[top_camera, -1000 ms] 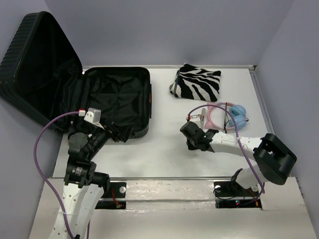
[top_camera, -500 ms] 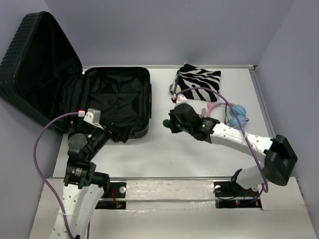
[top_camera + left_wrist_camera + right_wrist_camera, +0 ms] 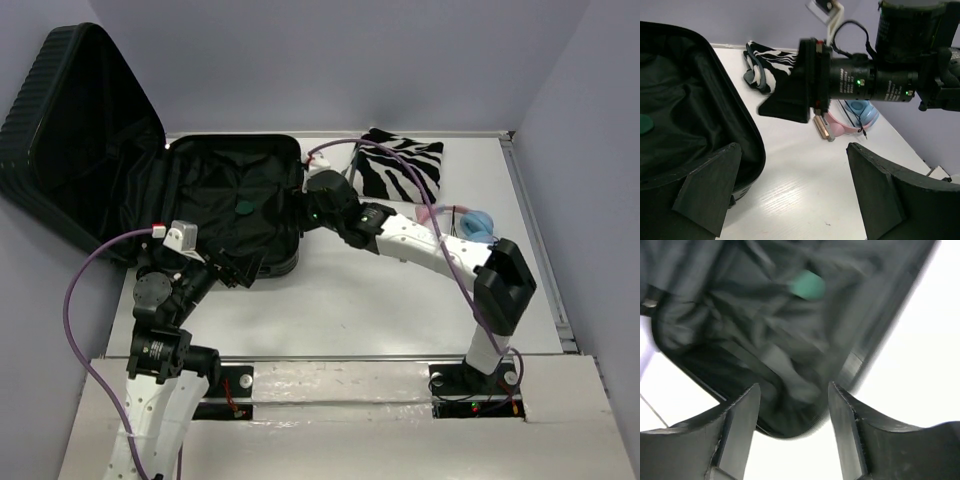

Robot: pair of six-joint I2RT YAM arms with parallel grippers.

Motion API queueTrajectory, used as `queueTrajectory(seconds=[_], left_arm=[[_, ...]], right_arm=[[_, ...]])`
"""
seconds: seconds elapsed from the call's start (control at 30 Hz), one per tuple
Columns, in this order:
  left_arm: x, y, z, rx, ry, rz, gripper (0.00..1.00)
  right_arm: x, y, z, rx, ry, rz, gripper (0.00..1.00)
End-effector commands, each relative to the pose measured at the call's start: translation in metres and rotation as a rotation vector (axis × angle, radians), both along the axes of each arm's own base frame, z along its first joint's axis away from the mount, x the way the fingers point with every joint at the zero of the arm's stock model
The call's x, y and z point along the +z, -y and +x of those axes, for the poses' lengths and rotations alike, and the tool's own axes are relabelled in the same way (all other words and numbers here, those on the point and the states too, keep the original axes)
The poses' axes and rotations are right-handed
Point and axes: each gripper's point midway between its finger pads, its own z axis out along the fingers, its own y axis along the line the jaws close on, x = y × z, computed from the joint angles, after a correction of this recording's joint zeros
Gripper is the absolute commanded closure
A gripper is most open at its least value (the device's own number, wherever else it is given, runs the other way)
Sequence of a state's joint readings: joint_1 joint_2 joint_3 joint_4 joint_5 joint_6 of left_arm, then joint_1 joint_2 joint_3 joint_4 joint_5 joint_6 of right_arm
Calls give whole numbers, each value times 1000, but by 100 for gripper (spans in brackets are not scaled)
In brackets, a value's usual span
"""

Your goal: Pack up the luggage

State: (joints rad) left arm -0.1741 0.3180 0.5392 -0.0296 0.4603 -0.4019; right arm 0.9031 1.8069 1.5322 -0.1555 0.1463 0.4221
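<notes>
The luggage (image 3: 230, 200) lies open to receive things. The right fingers (image 3: 740, 420) hang apart and empty above its lining, near a small green thing (image 3: 243, 208). The left fingers (image 3: 710, 185) are wide open and hold nothing.

White surface (image 3: 400, 300), slightly glossy, with faint rippled reflections in the left wrist view. Plain lavender-grey walls (image 3: 350, 60) close it in at the far, left and right edges. Brushed metal plate (image 3: 340, 385) along the near edge. Soft, even light with weak shadows.
</notes>
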Motion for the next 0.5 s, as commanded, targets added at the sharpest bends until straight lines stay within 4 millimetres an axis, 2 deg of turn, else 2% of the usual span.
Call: queueTrajectory(seconds=[0.0,0.03,0.07,0.1,0.13,0.17,0.2,0.27,0.37,0.43,0.47], left_arm=[[25,-1,-7,-5,79,-13,1],[25,-1,-7,-5,80,-13,1],[25,0,-8,-8,81,-15,1],[26,0,-8,-10,82,-15,1],[25,1,-8,-12,82,-15,1],[26,1,-9,-13,85,-17,1],[26,1,-9,-15,85,-16,1],[26,1,-9,-15,84,-16,1],[24,2,-8,-19,73,-16,1],[23,2,-6,-19,70,-14,1],[22,2,-6,-19,68,-14,1]], right_arm=[[7,103,21,-248,22,-24,46],[-27,133,17,-303,-22,-90,55],[-28,159,16,-363,-24,-99,59],[-50,182,19,-416,-60,-144,63],[-61,206,18,-460,-84,-167,66],[-67,242,22,-536,-105,-182,67],[-91,265,12,-567,-144,-233,67],[-105,299,11,-622,-179,-266,66],[-126,314,8,-623,-218,-324,61],[-129,310,11,-604,-227,-334,60],[-137,309,13,-593,-244,-350,60]])
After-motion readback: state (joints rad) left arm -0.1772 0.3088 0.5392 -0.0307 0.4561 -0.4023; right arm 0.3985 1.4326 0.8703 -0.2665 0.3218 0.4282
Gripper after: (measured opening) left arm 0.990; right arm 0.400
